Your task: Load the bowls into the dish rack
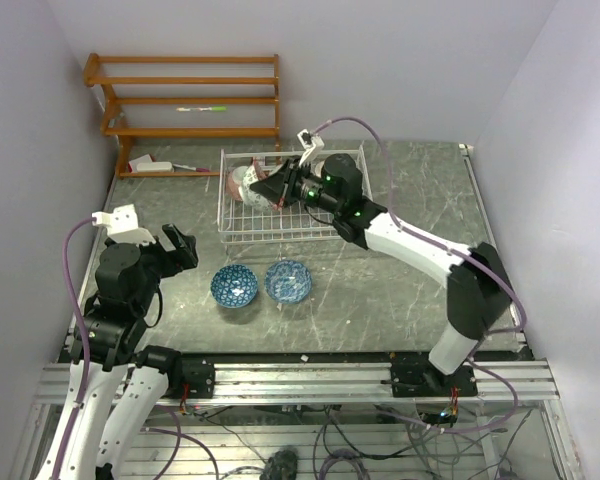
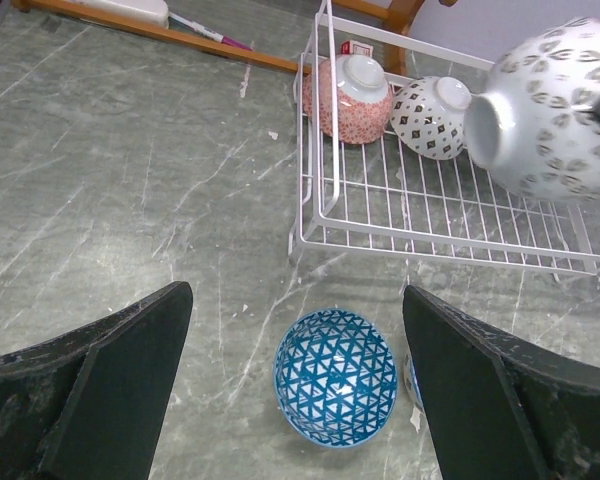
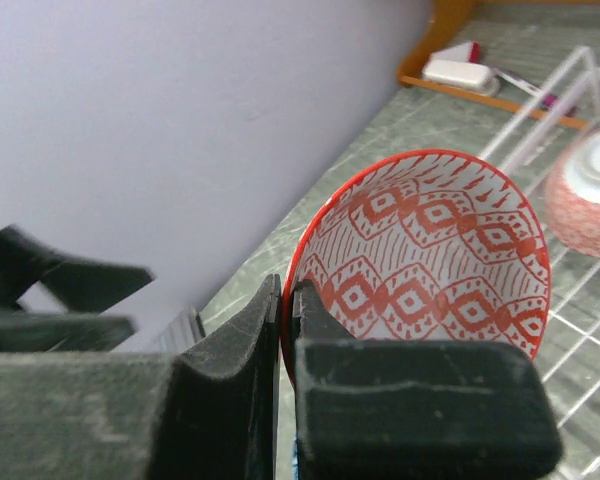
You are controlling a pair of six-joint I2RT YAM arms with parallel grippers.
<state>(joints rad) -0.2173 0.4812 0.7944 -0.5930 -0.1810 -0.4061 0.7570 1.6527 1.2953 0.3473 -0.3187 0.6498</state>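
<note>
Held red bowl (image 3: 430, 250): rim pinched tight in right gripper (image 3: 285, 300), tilted over dish rack (image 2: 460, 215), upper centre of the top view. Placing step, likely. Next: lower onto the wires beside two racked bowls (image 2: 347, 98), release. Left gripper (image 2: 298, 295) wide open, empty, left of blue bowls (image 1: 234, 286).

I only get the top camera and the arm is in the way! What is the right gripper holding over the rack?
Observer: A round ceramic bowl, red diamond pattern inside, pinched by its rim in the right gripper.
Operator: Any bowls in the rack yet?
Observer: Two in the far-left corner of the white wire dish rack: a red-speckled bowl and a black-and-white patterned bowl, foot rings showing.
Operator: And the left gripper?
Observer: The left gripper is open and empty, pointed at a blue triangle-patterned bowl.
</note>
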